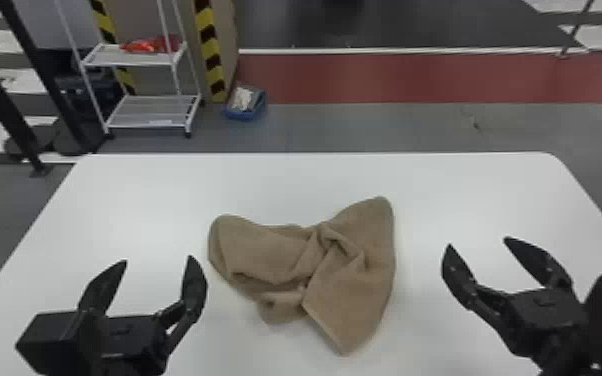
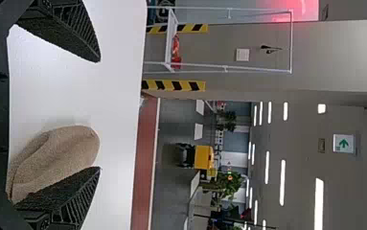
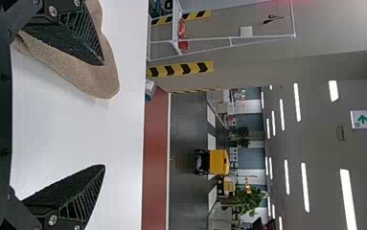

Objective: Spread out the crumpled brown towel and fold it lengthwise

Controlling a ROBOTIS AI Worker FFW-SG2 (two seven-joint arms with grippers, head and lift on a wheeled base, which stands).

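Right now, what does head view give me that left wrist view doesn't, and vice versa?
Head view's own: right gripper, open beside the brown towel, plus the towel's twisted middle and the corner pointing back toward the robot.

Left wrist view's own: green-arrow sign, yellow machine, leafy plant, ceiling lights.

Both: part of the towel at least, left gripper open, white table, white rack, red floor band.

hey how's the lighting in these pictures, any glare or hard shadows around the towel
Head view: only soft, faint shadow beside the crumpled brown cloth towel on the smooth white tabletop; left wrist view: long white ceiling lights burn out bright, and a red glow shows at the top edge; right wrist view: ceiling lights glare too, the red glow fainter.
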